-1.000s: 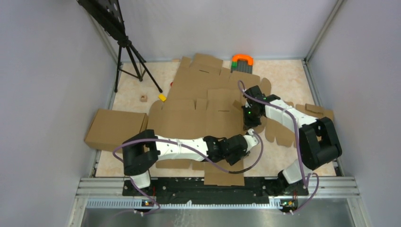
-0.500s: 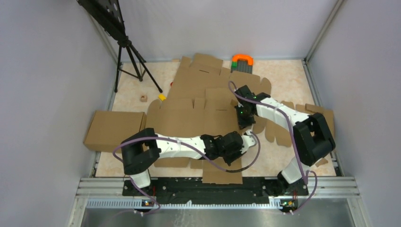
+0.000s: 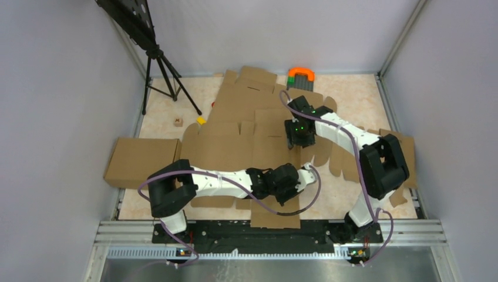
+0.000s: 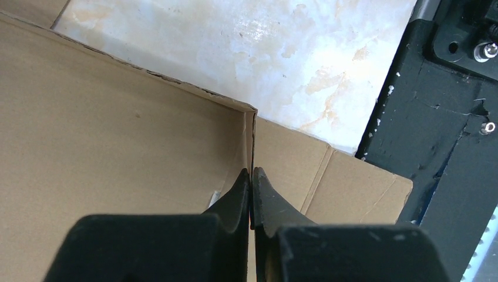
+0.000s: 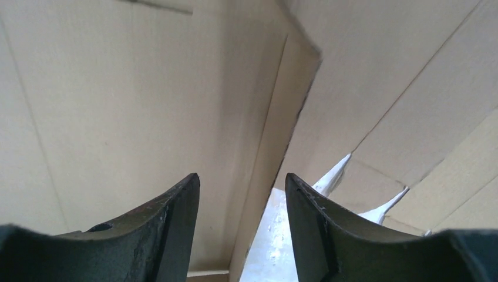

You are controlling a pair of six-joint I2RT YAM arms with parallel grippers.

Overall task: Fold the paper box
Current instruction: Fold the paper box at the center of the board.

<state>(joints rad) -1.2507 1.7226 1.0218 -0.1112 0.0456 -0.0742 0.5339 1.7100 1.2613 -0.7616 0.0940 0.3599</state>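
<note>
**boxnoob:** ok how far along is this? the paper box (image 3: 246, 141) looks barely started to me.

**crease_guy:** yeah, early days imo. It's spread out in the middle of the surface (image 3: 352, 94), mostly lying flat, flaps fanned out toward the back and right. No walls locked, no tabs in slits that I can see. Only real progress: the left wrist view shows one flap at the near side standing up at a corner, and the right wrist view shows a panel edge lifted off the surface. So pretty much all the folding and tucking is left.

**boxnoob:** and the arms?

**crease_guy:** left arm lies low, stretched rightward across the near part of the sheet, with the left gripper (image 4: 252, 171) at its near-right area. Its jaws are clenched tight, and a thin cardboard edge runs straight into the pinch, so I read that as grasping the upright flap. Right arm has its elbow up on the right and reaches in leftward, right gripper (image 5: 241, 179) pointing down over the middle-right of the box. Those jaws are released, spread apart, with the raised panel edge between them, not pinched.

**boxnoob:** and the plain cardboard slab (image 3: 141, 161) on the left?

**crease_guy:** separate piece, right up against the sheet's left end, can't tell if they overlap. Neither arm is on it.
</note>
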